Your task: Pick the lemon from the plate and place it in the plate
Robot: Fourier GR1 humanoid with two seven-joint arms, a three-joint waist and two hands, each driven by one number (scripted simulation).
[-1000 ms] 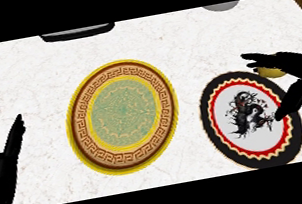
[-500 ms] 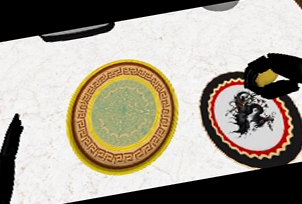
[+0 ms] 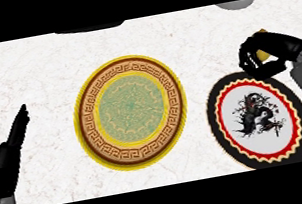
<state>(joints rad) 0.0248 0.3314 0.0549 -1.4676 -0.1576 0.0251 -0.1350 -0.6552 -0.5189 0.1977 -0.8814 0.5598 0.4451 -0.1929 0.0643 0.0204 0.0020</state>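
My left hand [image 3: 9, 162] rests with straight fingers at the left edge of the white marbled counter [image 3: 172, 34], kept aside since one arm serves for this. In the middle lies the round plate with gold rim, brown key-pattern band and green centre [image 3: 129, 110], nothing on it, which I judge to be the goal. At the upper rim of the black-rimmed white plate with a red ring and dark dragon [image 3: 258, 120], my right hand [image 3: 279, 46] curls round the small yellow lemon [image 3: 260, 56] for carrying.
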